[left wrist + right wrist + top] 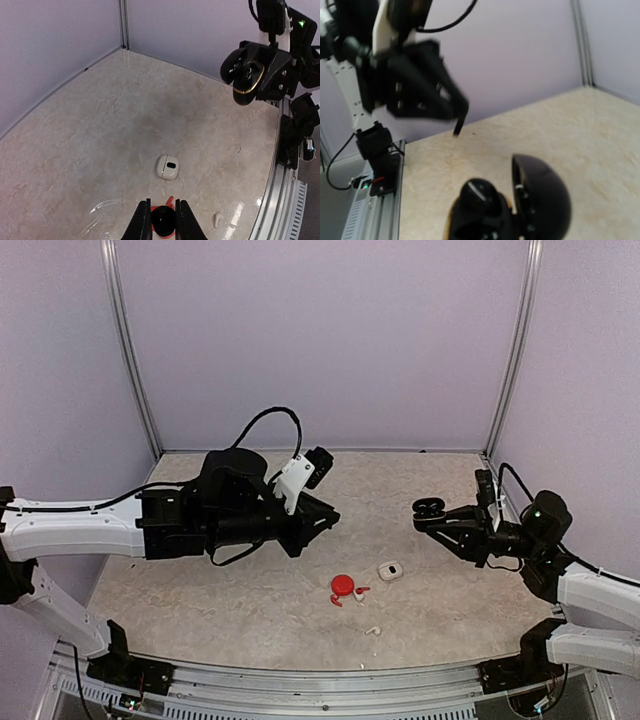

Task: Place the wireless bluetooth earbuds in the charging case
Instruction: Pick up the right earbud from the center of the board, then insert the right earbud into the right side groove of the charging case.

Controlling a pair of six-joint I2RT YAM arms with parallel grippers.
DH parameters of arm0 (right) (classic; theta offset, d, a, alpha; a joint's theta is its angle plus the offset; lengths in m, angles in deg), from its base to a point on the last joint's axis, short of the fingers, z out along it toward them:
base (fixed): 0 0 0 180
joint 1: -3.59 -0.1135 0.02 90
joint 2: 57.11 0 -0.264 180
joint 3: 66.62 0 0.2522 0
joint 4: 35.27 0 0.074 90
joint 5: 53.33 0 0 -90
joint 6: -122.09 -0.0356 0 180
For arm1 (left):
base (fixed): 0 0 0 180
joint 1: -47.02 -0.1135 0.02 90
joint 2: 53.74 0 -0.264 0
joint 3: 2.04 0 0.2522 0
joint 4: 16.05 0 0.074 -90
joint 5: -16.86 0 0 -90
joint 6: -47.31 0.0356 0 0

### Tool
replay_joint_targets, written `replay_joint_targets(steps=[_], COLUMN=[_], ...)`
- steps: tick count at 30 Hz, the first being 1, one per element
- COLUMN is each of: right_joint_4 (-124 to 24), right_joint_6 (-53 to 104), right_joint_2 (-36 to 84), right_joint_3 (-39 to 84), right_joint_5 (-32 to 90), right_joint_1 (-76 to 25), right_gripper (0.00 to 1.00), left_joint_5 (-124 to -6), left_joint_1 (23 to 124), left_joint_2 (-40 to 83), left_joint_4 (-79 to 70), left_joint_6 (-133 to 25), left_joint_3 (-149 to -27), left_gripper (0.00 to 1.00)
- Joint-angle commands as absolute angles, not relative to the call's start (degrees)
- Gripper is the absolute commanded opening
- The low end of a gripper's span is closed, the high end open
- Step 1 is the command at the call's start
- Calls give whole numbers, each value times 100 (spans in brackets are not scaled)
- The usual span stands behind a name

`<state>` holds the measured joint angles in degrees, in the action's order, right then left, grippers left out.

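Note:
My left gripper (163, 202) is shut on a small black earbud (163, 220), held in the air above the red case (343, 585). In the top view this gripper (335, 518) hangs over the middle of the table, pointing right. My right gripper (432, 522) is shut on the black charging case (428, 507), lifted at the right with its lid (540, 200) swung open. A rounded black bud (477, 195) sits in the case's base. The open case (245, 72) faces the left wrist camera. The two grippers are well apart.
On the table lie a white case (167, 166), a red earbud (336, 600) beside the red case, and a white earbud (372, 630) nearer the front edge (320, 665). Purple walls close in the back and sides.

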<state>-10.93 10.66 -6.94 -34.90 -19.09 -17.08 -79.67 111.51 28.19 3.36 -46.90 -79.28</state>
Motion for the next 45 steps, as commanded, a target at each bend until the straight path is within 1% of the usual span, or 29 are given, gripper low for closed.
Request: replay_joint_targets(steps=[1, 9, 17, 29, 45], right_joint_4=[-403, 92, 44, 219, 158], right_joint_6=[1706, 2283, 2628, 2431, 2296], right_joint_2=[-719, -355, -100, 61, -282], right_joint_3=[-3463, -3420, -3232, -3120, -3123], right_joint_5=[-1616, -1327, -910, -489, -25], right_joint_1=[-2172, -2931, -3462, -3914, -4100], right_gripper=[0, 0, 0, 0, 0], left_joint_5=[-7954, -7673, -7686, -7481, -7717], left_joint_1=[11487, 11815, 12230, 12367, 12366], left_joint_2=[2526, 2443, 2914, 3543, 3989], left_joint_4=[-1072, -2444, -2857, -2878, -2630], left_joint_6=[-4096, -3523, -3015, -2942, -2964], left_joint_3=[-7747, -7709, -8006, -8540, -8841], left_gripper=[11, 11, 11, 11, 11])
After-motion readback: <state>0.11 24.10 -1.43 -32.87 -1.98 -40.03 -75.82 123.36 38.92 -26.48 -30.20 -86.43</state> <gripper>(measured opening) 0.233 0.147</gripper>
